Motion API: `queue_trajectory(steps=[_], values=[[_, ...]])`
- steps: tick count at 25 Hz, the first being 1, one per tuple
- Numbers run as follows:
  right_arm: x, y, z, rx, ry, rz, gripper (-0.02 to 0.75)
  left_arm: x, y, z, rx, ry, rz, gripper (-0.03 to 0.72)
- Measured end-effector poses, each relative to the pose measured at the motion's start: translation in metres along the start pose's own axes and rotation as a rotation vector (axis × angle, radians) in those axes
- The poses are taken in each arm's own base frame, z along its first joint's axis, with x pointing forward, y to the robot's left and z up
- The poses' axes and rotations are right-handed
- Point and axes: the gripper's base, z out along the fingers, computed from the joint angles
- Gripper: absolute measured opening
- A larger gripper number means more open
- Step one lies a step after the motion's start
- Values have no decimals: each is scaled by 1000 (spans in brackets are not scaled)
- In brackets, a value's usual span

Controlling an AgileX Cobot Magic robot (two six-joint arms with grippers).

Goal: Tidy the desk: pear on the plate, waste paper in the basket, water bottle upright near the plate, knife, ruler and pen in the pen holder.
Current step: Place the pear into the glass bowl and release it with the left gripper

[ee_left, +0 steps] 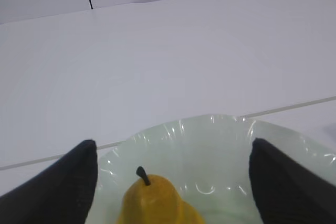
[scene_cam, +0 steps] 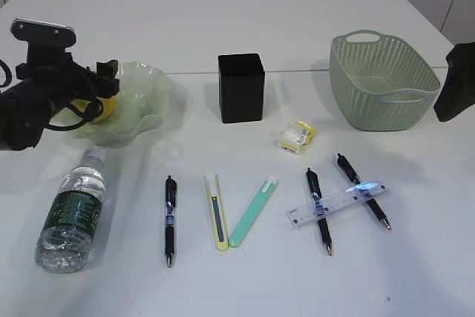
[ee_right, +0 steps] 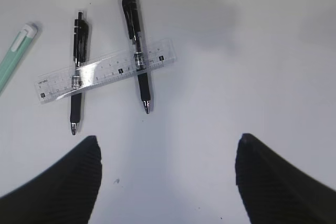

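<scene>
The yellow pear sits upright in the pale green plate, and it shows partly behind the arm. My left gripper is open around the pear, with a gap on each side. The water bottle lies on its side on the desk. The waste paper lies between the black pen holder and the basket. The ruler rests across two pens. My right gripper hangs open over bare desk.
A third pen lies left of a yellow knife and a mint-green knife, which form a V at the front middle. The left arm covers the plate's left side. The right arm sits at the right edge.
</scene>
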Motion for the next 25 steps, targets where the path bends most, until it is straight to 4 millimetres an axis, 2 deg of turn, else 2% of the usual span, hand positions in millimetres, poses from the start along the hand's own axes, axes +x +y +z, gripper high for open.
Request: queue_trajectory(steps=[12, 17, 25], values=[[0, 0, 0, 0, 0, 0, 587, -49, 3, -22, 28, 126, -27, 629], [0, 0, 0, 0, 0, 0, 587, -78, 8, -40, 26, 158, -67, 618], [0, 0, 0, 0, 2, 0, 587, -107, 12, -72, 62, 286, -80, 606]])
